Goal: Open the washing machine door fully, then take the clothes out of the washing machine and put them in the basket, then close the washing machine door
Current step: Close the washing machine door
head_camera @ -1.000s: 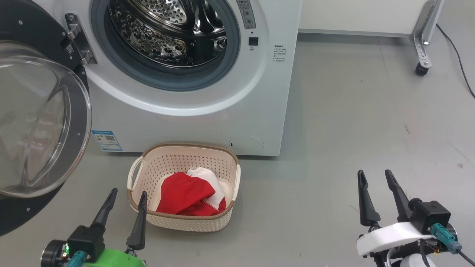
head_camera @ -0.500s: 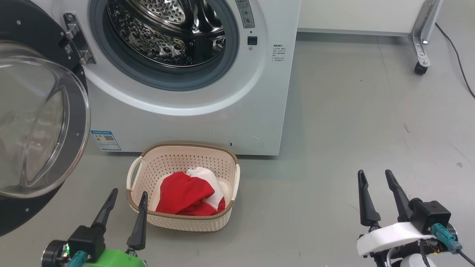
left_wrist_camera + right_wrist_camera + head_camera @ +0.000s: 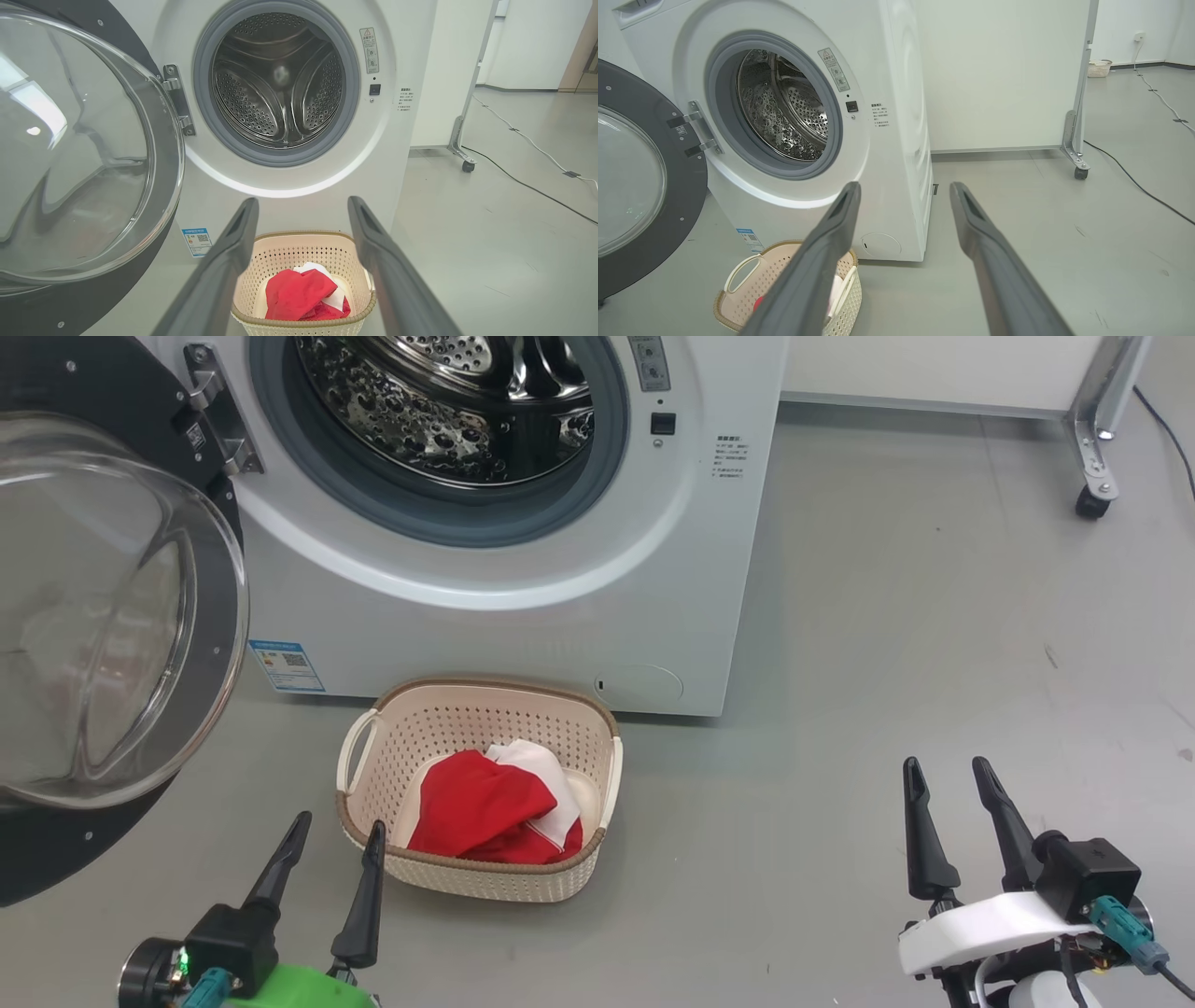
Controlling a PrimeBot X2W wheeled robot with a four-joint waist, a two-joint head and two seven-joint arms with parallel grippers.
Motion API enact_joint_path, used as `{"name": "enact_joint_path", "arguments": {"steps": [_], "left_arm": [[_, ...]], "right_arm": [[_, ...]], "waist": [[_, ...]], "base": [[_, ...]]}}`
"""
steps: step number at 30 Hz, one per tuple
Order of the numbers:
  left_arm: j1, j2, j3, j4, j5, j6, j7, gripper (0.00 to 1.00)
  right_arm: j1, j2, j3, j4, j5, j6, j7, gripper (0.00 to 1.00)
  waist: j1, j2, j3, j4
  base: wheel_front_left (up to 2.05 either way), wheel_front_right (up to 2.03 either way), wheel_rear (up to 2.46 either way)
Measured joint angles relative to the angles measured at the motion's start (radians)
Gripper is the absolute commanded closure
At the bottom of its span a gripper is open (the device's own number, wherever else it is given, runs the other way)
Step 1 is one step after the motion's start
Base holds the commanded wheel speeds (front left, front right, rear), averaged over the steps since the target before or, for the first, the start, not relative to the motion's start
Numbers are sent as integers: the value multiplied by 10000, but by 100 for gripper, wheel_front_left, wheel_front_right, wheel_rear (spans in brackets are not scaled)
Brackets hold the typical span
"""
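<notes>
Both arms sit low, fingers pointing forward. The left gripper (image 3: 340,821) is by the near-left corner of the basket (image 3: 485,889), the right gripper (image 3: 945,763) is well off right over bare grey floor (image 3: 840,663), and both have their jaws apart and empty. The basket's cream perforated plastic with a brown woven-look rim, long side running along the washing machine (image 3: 523,625) front, with soft red-and-white clothes (image 3: 471,807) crumpled inside. Further back there's the shiny holed steel drum (image 3: 448,401), and the washing machine door (image 3: 56,859) is swung out left, glass bowl bulging.
</notes>
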Motion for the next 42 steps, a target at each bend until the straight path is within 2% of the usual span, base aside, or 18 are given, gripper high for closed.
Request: {"name": "enact_joint_path", "arguments": {"steps": [12, 22, 30, 33, 37, 42], "left_arm": [[-89, -25, 198, -6, 0, -2, 0, 0], [-90, -36, 581, -61, -2, 115, -2, 0], [-64, -38, 658, -84, -2, 163, -2, 0], [-36, -38, 917, -222, -2, 203, -2, 0], [87, -36, 1233, -360, -2, 368, -2, 0], [271, -38, 1369, -487, -2, 374, -2, 0]], "right_arm": [[-115, 4, 387, -90, -4, 2, 0, 0], [-590, -8, 1045, 146, 10, 2, 0, 0], [-620, -17, 1174, 211, 274, 2, 0, 0], [-663, -25, 1565, 240, 278, 2, 0, 0], [-945, -25, 2033, 305, 290, 2, 0, 0], [-1044, -27, 2322, 407, 397, 2, 0, 0]], "waist": [[0, 0, 358, 1147], [0, 0, 398, 2484], [0, 0, 175, 3727], [0, 0, 119, 4117], [0, 0, 57, 4507], [0, 0, 9, 4753]], "base": [[0, 0, 0], [0, 0, 0], [0, 0, 0], [0, 0, 0], [0, 0, 0], [0, 0, 0]]}}
